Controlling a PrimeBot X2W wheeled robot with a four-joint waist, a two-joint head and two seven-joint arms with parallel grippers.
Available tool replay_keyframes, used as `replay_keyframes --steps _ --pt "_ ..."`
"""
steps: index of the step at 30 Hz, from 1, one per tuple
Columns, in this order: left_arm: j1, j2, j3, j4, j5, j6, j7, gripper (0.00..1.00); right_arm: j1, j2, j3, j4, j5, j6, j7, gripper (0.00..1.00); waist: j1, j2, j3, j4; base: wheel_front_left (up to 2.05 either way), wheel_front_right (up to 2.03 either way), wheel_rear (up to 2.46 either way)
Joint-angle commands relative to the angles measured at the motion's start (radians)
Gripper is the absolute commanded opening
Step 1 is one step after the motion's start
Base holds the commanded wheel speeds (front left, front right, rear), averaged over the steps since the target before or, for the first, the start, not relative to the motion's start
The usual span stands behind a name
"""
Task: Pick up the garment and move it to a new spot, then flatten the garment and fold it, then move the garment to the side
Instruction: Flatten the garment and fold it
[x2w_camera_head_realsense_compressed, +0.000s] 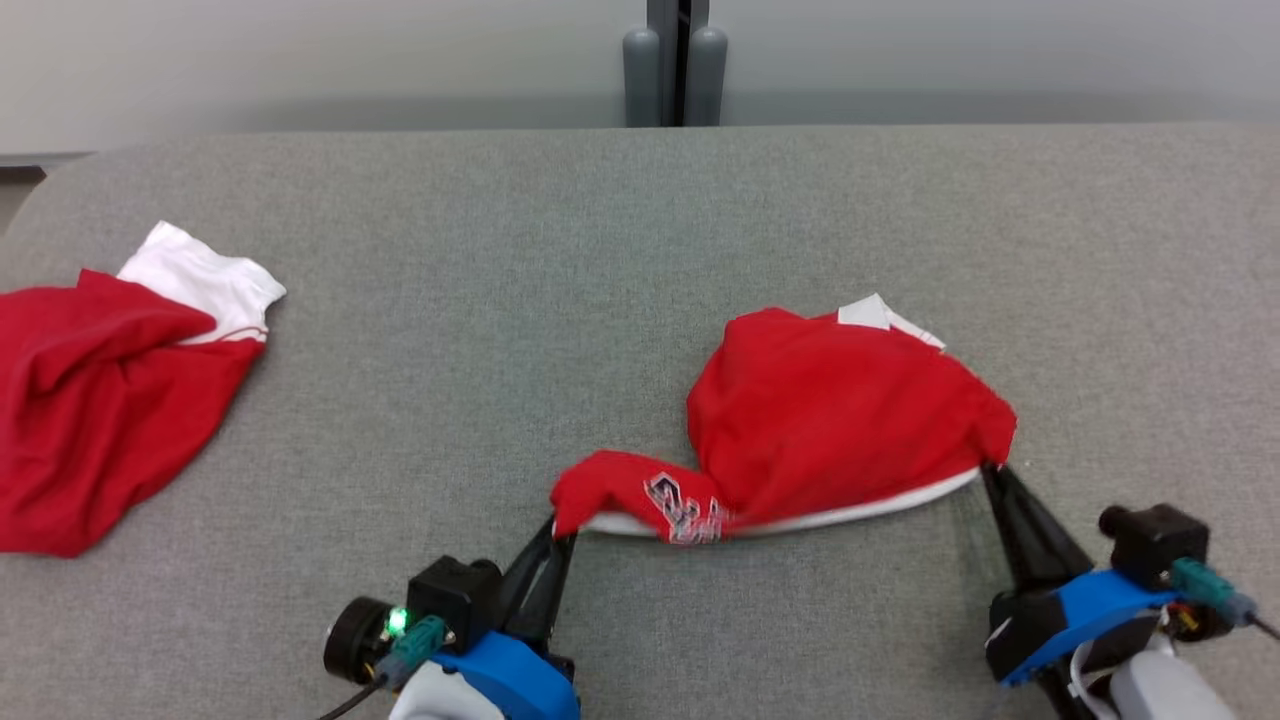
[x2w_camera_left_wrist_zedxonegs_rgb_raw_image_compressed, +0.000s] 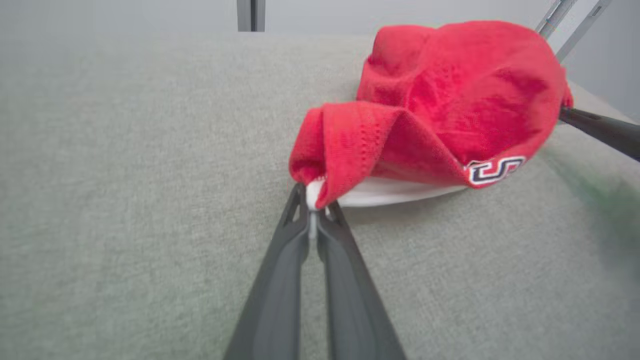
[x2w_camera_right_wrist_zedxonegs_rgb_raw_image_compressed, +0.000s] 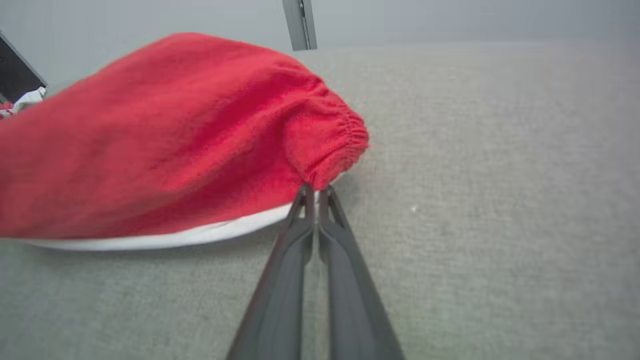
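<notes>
While clamped shut on the hem ends of the garment (x2w_camera_head_realsense_compressed: 840, 410), bunched on the table (x2w_camera_head_realsense_compressed: 500, 250) right of centre, raise left gripper (x2w_camera_head_realsense_compressed: 560, 535) and right gripper (x2w_camera_head_realsense_compressed: 990, 470) together, evenly, holding the hem taut, clear of the other cloth (x2w_camera_head_realsense_compressed: 100, 420).

The left gripper (x2w_camera_head_realsense_compressed: 560, 540) and right gripper (x2w_camera_head_realsense_compressed: 992, 472) show long dark fingers (x2w_camera_head_realsense_compressed: 1030, 540), blue housings (x2w_camera_head_realsense_compressed: 510, 675) and teal-plugged black modules (x2w_camera_head_realsense_compressed: 455, 590), apparently cameras.

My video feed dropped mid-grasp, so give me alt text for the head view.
The left tool and right tool are each shut on a near corner of the bunched red garment, white-trimmed, in the middle of the grey table. A second garment, red and white, lies crumpled at the table's left edge.
</notes>
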Motion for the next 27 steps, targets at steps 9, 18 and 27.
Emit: replay_keyframes --steps 9,18,27 --pt "-0.076 0.068 0.051 -0.316 0.078 0.068 -0.044 0.00 -0.005 -0.050 -0.105 -0.379 -0.070 0.000 0.011 0.00 -0.0001 -0.0002 -0.080 -0.024 0.00 0.00 0.00" --pt "-0.264 0.113 0.132 -0.577 0.150 0.106 -0.025 0.00 -0.089 -0.082 -0.240 -0.785 -0.141 0.000 0.198 0.00 -0.0001 -0.0002 -0.165 -0.020 0.00 0.00 0.00" --pt "-0.380 0.108 0.153 -0.587 0.120 0.088 0.029 0.00 -0.170 -0.080 -0.253 -0.834 -0.085 0.000 0.290 0.00 -0.0001 -0.0002 -0.150 -0.023 0.00 0.00 0.00"
